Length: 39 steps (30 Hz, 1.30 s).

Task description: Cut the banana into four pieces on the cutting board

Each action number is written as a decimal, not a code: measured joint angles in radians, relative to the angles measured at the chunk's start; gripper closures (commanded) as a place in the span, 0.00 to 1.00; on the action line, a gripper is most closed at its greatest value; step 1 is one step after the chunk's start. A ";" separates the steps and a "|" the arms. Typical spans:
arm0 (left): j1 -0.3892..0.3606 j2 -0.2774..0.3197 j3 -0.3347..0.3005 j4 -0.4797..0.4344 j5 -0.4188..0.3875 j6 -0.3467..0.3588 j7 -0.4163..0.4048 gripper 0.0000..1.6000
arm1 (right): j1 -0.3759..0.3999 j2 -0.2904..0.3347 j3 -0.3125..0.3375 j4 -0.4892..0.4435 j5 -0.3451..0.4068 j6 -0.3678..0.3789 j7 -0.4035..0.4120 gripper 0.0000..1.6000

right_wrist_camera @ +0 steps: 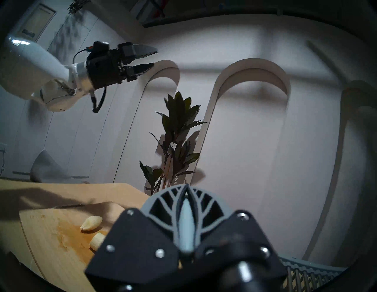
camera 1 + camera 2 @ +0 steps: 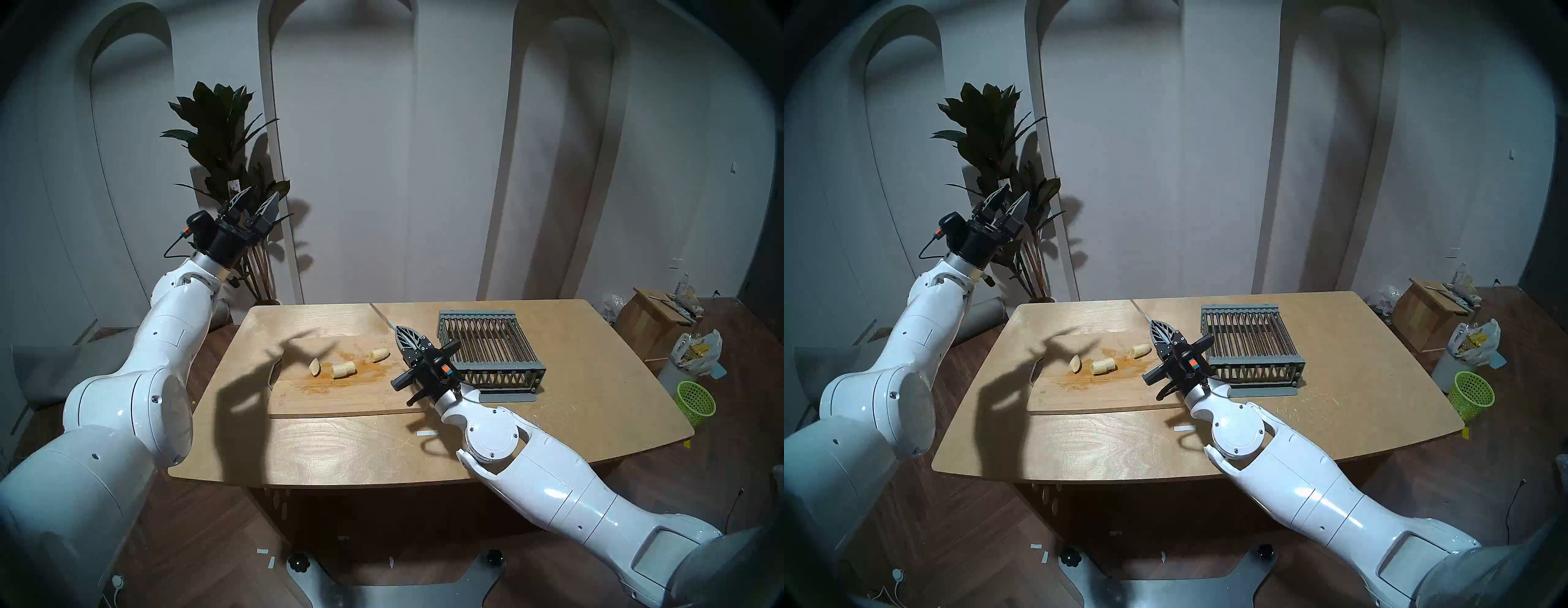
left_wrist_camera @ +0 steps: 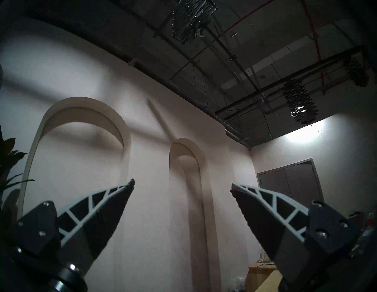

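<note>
Now banana (image 2: 343, 369) chunks lie left of right pincer (image 2: 406, 335) clamping knife (image 2: 384, 321).

Knife (image 2: 389, 325) handle held in closed right jaws, banana (image 1: 97, 243) chunk half hidden behind them

The left end effector (image 3: 182, 186) stood open, its 2 fingers (image 3: 98, 220) wide apart and empty, aimed up at a pale wall (image 3: 155, 204) with 2 arched niches (image 3: 81, 130) below a dark ceiling (image 3: 255, 51).
</note>
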State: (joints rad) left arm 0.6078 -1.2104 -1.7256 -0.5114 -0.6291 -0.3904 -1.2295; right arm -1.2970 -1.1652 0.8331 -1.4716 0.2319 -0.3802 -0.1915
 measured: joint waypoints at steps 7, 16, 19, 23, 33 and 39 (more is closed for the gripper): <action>0.056 0.029 0.001 -0.043 0.032 -0.014 -0.005 0.00 | -0.060 -0.029 0.023 -0.041 0.115 -0.015 -0.052 1.00; 0.144 0.068 -0.005 -0.088 0.066 -0.024 -0.025 0.00 | -0.137 -0.070 0.050 -0.086 0.289 -0.036 -0.100 1.00; 0.176 0.081 -0.010 -0.105 0.077 -0.026 -0.031 0.00 | -0.158 -0.082 0.064 -0.103 0.354 -0.043 -0.112 1.00; 0.214 0.095 -0.015 -0.125 0.089 -0.028 -0.039 0.00 | -0.180 -0.094 0.082 -0.120 0.430 -0.051 -0.126 1.00; 0.294 0.109 -0.021 -0.204 0.115 -0.031 -0.058 0.00 | -0.230 -0.121 0.117 -0.159 0.624 -0.057 -0.146 1.00; 0.333 0.112 -0.029 -0.263 0.123 -0.031 -0.059 0.00 | -0.244 -0.140 0.133 -0.180 0.741 -0.054 -0.138 1.00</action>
State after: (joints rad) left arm 0.9404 -1.0988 -1.7541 -0.7745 -0.5058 -0.4211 -1.2881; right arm -1.5413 -1.3051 0.9660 -1.6521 0.9725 -0.4341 -0.3299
